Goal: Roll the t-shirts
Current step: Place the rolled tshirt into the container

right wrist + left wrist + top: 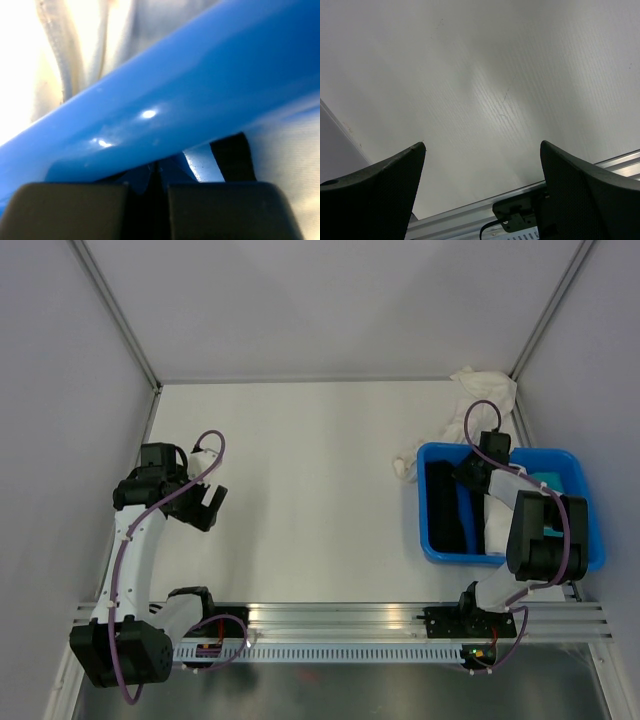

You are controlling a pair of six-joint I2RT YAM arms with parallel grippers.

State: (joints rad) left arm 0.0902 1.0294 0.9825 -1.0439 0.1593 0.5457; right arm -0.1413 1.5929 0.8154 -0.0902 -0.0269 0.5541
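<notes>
Worktop: white flat worktop [320, 490], walled by grey panels on three sides.
Tub: blue rectangular plastic tub [432, 552] at the right side of the worktop, its long side running left to right.
Black t-shirt: soft black cloth t-shirt [442, 505], inside the tub along its left wall. It is bunched into a band. Long axis runs near-to-far, from the near wall toward the far wall.
Cream-white t-shirt: crumpled cream-white cloth t-shirt [487, 390], on the worktop in the far right corner, touching the tub's far rim. One end trails down past the tub's far-left corner. Long axis runs diagonally, from far right to nearer left. In the right wrist view its folds and a stitched hem [75, 50] show just beyond the tub rim [175, 100].
Teal t-shirt: small patch of teal cloth [548, 480] in the far right part of the tub. The right arm covers most of it, so I cannot tell its orientation.
Left gripper [207, 502]: jaws wide apart and holding nothing, over bare worktop at the left side [482, 144], well apart from the tub.
Right gripper [468, 472]: reaching into the tub's far-left part beside the black t-shirt. Jaws pressed together [159, 200], just under the blue rim.
Rail: aluminium rail [340, 618] along the near edge.
</notes>
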